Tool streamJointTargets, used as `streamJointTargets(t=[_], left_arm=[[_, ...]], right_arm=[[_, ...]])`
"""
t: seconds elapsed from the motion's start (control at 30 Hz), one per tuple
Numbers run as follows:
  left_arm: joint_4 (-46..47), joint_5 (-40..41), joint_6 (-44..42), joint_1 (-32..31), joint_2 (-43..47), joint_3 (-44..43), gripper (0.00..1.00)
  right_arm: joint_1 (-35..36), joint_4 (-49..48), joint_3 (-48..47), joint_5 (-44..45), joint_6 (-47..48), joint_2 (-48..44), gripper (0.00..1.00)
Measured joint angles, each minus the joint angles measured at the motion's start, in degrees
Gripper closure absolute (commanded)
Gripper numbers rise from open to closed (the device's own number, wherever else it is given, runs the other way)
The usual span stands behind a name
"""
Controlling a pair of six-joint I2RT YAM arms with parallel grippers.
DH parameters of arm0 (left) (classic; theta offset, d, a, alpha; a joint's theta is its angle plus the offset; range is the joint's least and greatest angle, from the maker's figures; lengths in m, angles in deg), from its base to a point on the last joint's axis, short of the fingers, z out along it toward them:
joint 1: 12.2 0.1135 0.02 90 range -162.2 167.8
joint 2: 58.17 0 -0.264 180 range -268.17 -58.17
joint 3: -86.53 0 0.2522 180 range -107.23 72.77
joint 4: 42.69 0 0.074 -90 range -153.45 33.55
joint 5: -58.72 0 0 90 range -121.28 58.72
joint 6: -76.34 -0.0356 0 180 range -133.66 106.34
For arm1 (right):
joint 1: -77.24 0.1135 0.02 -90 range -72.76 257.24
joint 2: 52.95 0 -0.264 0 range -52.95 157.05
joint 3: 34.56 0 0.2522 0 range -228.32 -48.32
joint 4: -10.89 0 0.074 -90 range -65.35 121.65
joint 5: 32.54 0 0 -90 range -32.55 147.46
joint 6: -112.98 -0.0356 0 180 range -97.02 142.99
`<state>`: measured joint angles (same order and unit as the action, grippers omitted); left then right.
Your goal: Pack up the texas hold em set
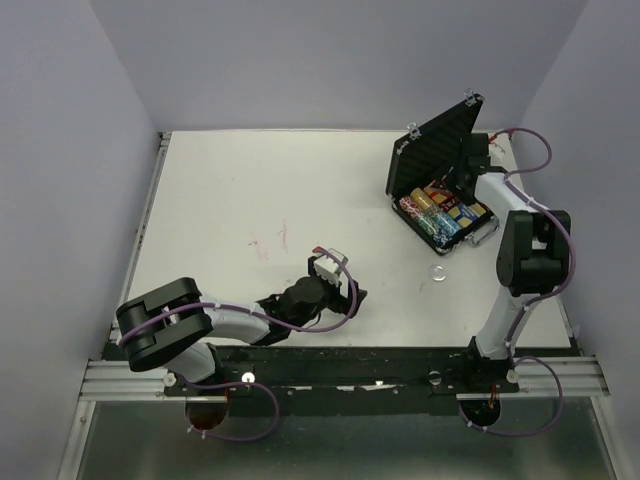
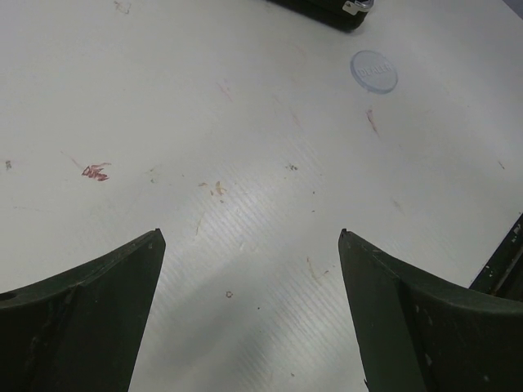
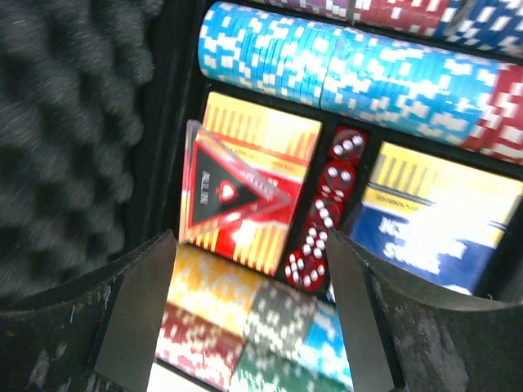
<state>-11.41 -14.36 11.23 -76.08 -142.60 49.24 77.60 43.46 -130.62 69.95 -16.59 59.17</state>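
R pincer (image 3: pixel 252 241) spread wide inside open black ribbed case (image 1: pixel 438 150), pinching nothing. We see red-tinted clear triangular marker (image 3: pixel 231 194) just past its fingertips, tilted, on red-yellow card deck (image 3: pixel 274 135), beside red dice column (image 3: pixel 325 208). L pincer (image 2: pixel 249 237) spread over white table (image 2: pixel 245 122). Round clear disc (image 2: pixel 373 71) well ahead of it, near case.

the black ribbed case (image 1: pixel 440 150) stands open near the far right corner of the tabletop (image 1: pixel 250 180), its lid raised and tilted and its silver handle (image 1: pixel 486 236) on the near right side. rows of multicoloured chips (image 1: pixel 430 212) show in its tray. the right gripper (image 1: pixel 466 176) reaches down into the case, close to the lid. a clear disc (image 1: pixel 437 271) lies on the tabletop just on the near side of the case, apart from it. the left gripper (image 1: pixel 333 264) hangs low near the middle of the near edge, beside faint red marks (image 1: pixel 268 245).
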Motion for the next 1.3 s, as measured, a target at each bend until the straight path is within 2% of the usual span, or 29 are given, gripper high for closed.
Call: streamJointTargets(t=[0.27,0.43,0.8,1.0,1.3], left_arm=[[0.31,0.28,0.0,0.0,0.11,0.57,0.05],[0.44,0.35,0.0,0.0,0.37,0.7,0.05],[1.62,0.46,0.02,-0.02,0.96,1.81,0.05],[1.64,0.46,0.04,-0.02,0.96,1.81,0.05],[1.64,0.48,0.02,-0.33,0.96,1.81,0.05]], right_arm=[[0.0,-0.48,9.27,-0.85,7.21,-18.32,0.16],[0.0,4.44,13.99,-3.3,9.94,-26.21,0.18],[0.0,19.8,28.96,-8.83,10.6,-32.24,0.18],[1.11,20.37,32.74,-8.68,10.27,-32.15,0.19],[6.47,19.78,33.22,-5.7,8.94,-29.33,0.19]])
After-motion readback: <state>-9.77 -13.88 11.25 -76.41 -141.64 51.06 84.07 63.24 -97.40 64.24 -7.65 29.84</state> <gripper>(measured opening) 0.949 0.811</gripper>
